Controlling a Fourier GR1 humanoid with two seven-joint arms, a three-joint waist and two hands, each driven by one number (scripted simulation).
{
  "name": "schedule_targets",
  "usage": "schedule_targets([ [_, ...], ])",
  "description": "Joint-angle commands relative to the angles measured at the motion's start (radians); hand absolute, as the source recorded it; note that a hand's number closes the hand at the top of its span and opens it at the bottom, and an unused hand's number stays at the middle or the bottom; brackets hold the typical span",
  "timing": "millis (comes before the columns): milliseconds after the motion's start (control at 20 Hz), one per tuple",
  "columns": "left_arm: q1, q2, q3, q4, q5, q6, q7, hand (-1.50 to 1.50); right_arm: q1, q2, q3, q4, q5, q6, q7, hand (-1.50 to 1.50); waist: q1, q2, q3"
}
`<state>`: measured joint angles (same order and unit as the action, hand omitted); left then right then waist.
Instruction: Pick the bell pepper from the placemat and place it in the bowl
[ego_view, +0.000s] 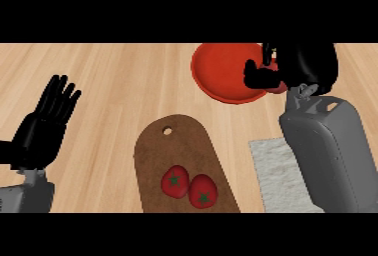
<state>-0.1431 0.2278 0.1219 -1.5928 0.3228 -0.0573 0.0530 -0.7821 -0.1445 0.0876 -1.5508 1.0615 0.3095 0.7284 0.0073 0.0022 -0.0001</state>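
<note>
The red bowl (224, 71) sits at the far middle of the wooden counter. My right hand (299, 62) hovers over the bowl's right rim with its fingers and thumb curled round a red thing, the bell pepper (275, 88). Only small red patches of the pepper show between the black fingers. The white placemat (275, 175) lies at the lower right, partly hidden under my right forearm, and nothing shows on its visible part. My left hand (40, 132) rests open at the left edge, fingers up.
A brown cutting board (171, 147) with a hanging hole lies in the lower middle. Two red tomatoes (175, 181) (202, 191) with green stems rest on its near end. Bare wood lies between the board and my left hand.
</note>
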Motion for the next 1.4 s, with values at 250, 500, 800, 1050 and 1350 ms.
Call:
schedule_targets([
  [250,-0.037,0.01,0.005,-0.046,-0.001,0.016,0.063,0.0,-0.096,-0.057,-0.18,0.428,-0.048,-0.313,-0.273,1.5,0.018,0.005,0.001],
  [500,-0.057,-0.011,0.005,0.085,-0.011,-0.033,-0.035,0.0,-0.177,-0.093,-0.233,0.713,-0.055,-0.432,-0.418,1.5,0.02,0.011,0.0],
  [800,-0.032,-0.028,-0.037,-0.008,-0.034,-0.002,0.02,0.0,-0.251,-0.111,-0.231,0.997,-0.021,-0.374,-0.435,1.5,0.052,0.017,0.001],
  [1050,-0.03,-0.018,-0.018,-0.022,-0.006,-0.031,0.008,0.0,-0.302,-0.157,-0.365,1.165,-0.126,-0.358,-0.476,-1.5,0.064,0.023,0.002],
  [1350,-0.037,-0.025,-0.028,-0.006,-0.021,-0.026,0.006,0.0,-0.3,-0.179,-0.46,1.21,-0.228,-0.409,-0.721,-1.5,0.064,0.029,0.003],
])
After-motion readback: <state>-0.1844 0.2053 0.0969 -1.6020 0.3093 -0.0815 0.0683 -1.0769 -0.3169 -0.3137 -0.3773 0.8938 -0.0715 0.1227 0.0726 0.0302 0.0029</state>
